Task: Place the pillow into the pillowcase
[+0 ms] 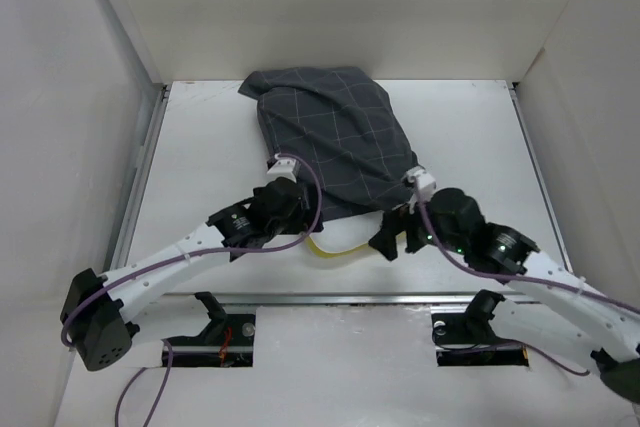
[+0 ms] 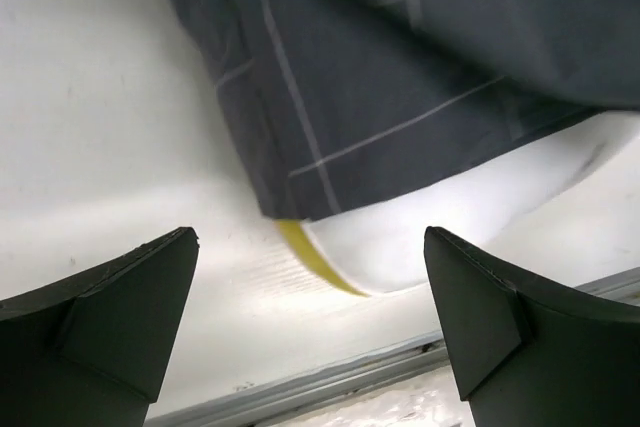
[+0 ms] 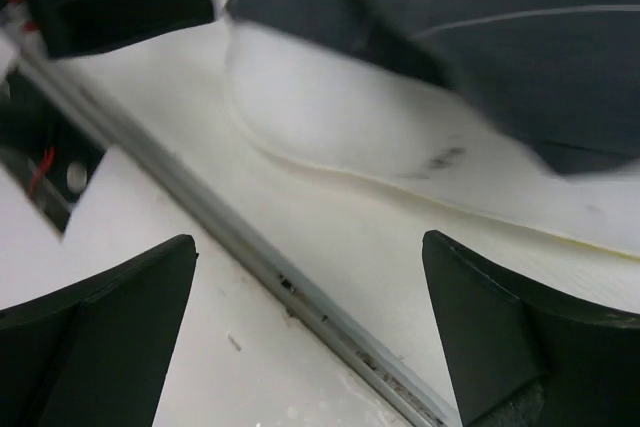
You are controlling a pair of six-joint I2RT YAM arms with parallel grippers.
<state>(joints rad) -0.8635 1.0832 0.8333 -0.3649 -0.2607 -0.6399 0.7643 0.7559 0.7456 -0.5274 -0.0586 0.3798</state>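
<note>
My left fingers [image 2: 110, 317] and right fingers [image 3: 520, 327] are released, grasping nothing. The pillowcase [image 1: 330, 137] lies mid-frame on the bench [image 1: 200, 147], with the pillow [image 2: 440, 227] poking out below its hem. Tugging cloth alone could slide the pillow out.

Open left pincer [image 2: 310, 237], open right pincer [image 3: 309, 238]

Right fingers [image 3: 100, 347] spread, empty; pillow [image 3: 330, 107] end protruding from pillowcase [image 3: 500, 27].

a white surface [image 1: 190, 157] sits boxed in by plain white walls [image 1: 330, 7] at left, far and right; a metal rail [image 1: 330, 298] runs along its near edge.
</note>
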